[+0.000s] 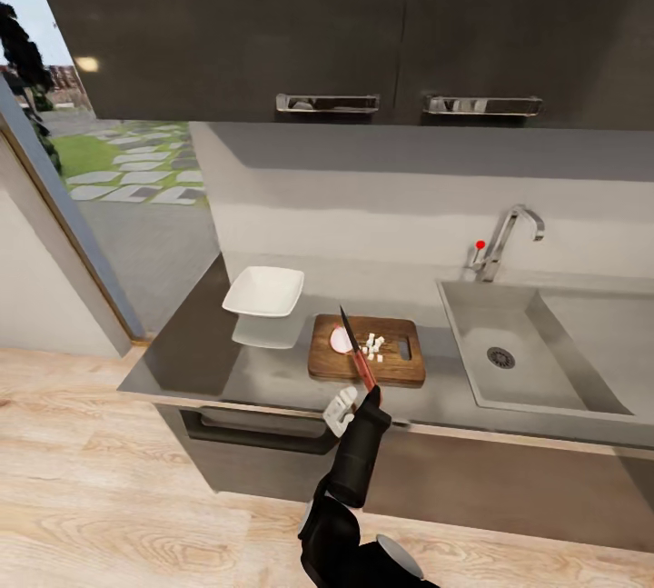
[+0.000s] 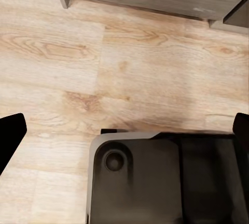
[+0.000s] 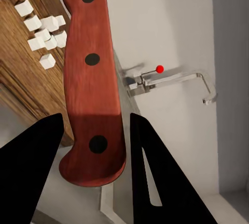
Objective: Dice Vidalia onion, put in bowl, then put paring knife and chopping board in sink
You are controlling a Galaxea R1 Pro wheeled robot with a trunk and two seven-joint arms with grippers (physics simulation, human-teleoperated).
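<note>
In the head view, a black arm is seen rising from the bottom centre of the frame to the front edge of the countertop (image 1: 195, 352). Its right gripper (image 1: 356, 408) is pinched on the red-orange handle of the paring knife (image 1: 360, 353). In the right wrist view the handle, with three dark rivets, is held between the two black fingers (image 3: 31, 177). The dark blade is angled up and back over the chopping board (image 1: 367, 351), its tip above the board's left half.

The left gripper (image 2: 124, 130) is pointed at the floor; its fingers are seen at opposite edges of the left wrist view, spread wide with nothing between them.

The countertop is glossy dark grey and reflects the white squarish bowl (image 1: 264, 291), which sits left of centre, just beside the board's upper left corner. The board is dark brown wood with visible grain and a slot handle on its right side. On it lie a pinkish remainder of the Vidalia onion (image 1: 341, 340) and small white cubes (image 1: 371, 344) near the middle. The grey steel sink (image 1: 522, 353), with round drain, curved chrome tap (image 1: 509, 238) and red knob (image 1: 480, 244), occupies the right. Dark wall cabinets (image 1: 363, 15) with chrome handles fill the top. Pale wood flooring (image 1: 82, 470) covers the lower left.
</note>
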